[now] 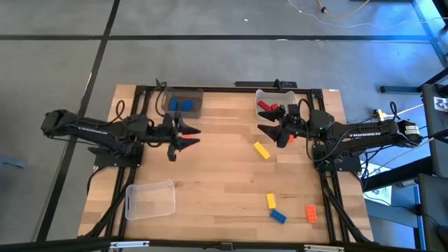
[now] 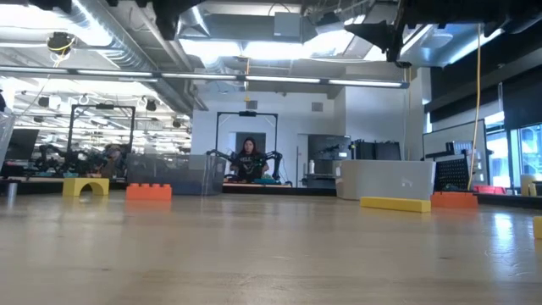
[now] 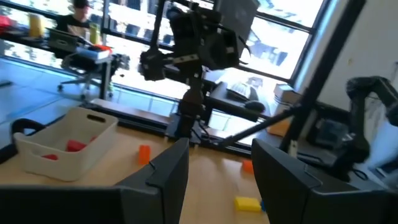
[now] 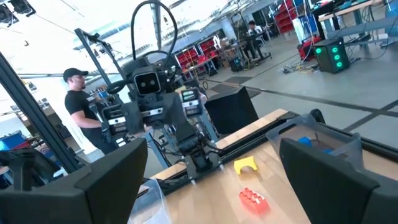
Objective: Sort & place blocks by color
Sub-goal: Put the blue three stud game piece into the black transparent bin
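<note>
Both grippers hang open above the table and hold nothing. My left gripper (image 1: 194, 136) (image 3: 219, 165) is left of centre; my right gripper (image 1: 263, 132) (image 4: 211, 152) faces it from the right. An orange block (image 1: 282, 138) (image 2: 455, 200) lies on the table under the right gripper. A long yellow block (image 1: 261, 150) (image 2: 394, 203) lies flat near it. A yellow block (image 1: 270, 201), a blue block (image 1: 278, 215) and an orange block (image 1: 311, 213) lie near the near right corner. A yellow arch block (image 4: 245, 163) (image 2: 85, 186) and a red-orange studded block (image 4: 252, 199) (image 2: 148, 191) sit by the left arm, hidden in the high view.
A clear bin with blue blocks (image 1: 183, 103) stands at the far edge left of centre. A pale bin with red blocks (image 1: 271, 102) (image 3: 62, 146) stands at the far edge on the right. A third clear bin (image 1: 149, 199) sits near the near left corner. People show in the room beyond.
</note>
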